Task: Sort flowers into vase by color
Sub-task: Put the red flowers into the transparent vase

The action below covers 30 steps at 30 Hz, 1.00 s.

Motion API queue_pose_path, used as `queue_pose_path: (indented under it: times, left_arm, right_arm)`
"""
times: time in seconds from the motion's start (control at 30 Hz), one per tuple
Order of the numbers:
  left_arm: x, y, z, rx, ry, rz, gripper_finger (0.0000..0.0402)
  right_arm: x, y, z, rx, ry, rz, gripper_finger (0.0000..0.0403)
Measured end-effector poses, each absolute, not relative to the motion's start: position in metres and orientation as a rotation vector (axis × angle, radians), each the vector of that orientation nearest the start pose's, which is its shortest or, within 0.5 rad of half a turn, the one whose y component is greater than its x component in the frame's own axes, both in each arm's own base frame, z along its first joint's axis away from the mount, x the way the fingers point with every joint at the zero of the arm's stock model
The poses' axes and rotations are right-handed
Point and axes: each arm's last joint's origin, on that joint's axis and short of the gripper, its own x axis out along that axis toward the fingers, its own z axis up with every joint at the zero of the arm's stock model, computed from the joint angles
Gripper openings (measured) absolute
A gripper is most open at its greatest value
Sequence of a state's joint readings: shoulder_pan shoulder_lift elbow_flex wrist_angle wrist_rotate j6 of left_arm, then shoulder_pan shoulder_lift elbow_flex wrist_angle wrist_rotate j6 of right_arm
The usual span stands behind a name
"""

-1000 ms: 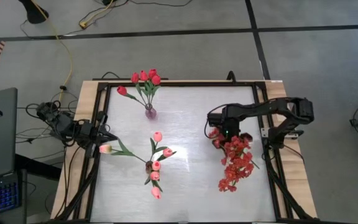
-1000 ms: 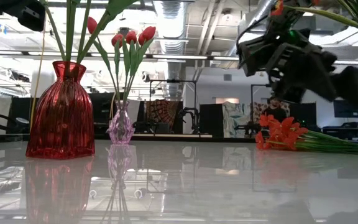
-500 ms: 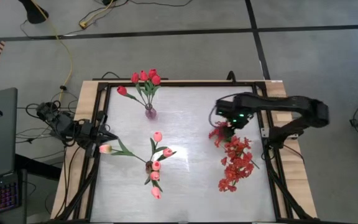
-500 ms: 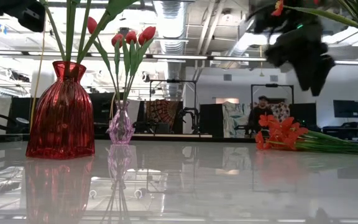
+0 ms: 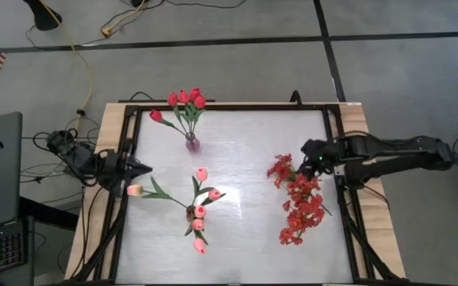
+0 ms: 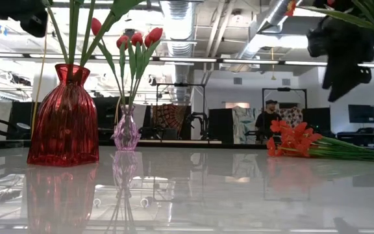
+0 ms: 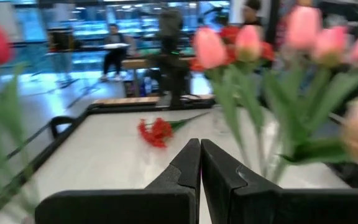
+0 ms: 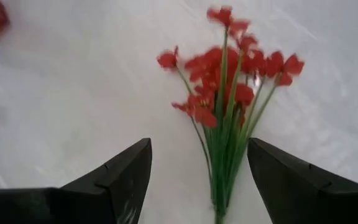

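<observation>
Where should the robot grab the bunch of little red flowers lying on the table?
Probably by the green stems, not the blossoms. The red spray lies flat, stems gathered thin toward the table's right edge. The open right gripper already straddles them, so come straight down from above.

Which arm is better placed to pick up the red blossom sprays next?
Right. The right gripper hangs open beside the red blossom sprays; the left gripper, shut, waits at the table's far left edge.

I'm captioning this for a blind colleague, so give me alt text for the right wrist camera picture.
A spray of small red blossoms on thin green stems lies flat on the pale table, its stems running toward the camera. The right gripper is open above it, one dark finger to each side, touching nothing.
</observation>
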State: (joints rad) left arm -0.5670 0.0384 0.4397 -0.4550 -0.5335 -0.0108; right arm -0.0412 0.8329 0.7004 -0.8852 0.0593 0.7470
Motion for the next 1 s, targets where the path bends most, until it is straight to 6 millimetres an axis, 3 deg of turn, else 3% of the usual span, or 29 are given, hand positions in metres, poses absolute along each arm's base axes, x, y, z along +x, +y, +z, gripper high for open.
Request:
queue_pose_path:
  times: [0.57, 1.0]
  left_arm:
    - [0.042, 0.002, 0.263, -0.147, 0.031, 0.447, 0.0]
    - [0.037, 0.001, 0.267, -0.137, 0.034, 0.249, 0.0]
  right_arm:
    - [0.167, 0.011, 0.211, 0.491, 1.125, -0.492, 0.0292]
    - [0.173, 0.026, 0.207, 0.435, 1.082, -0.521, 0.0292]
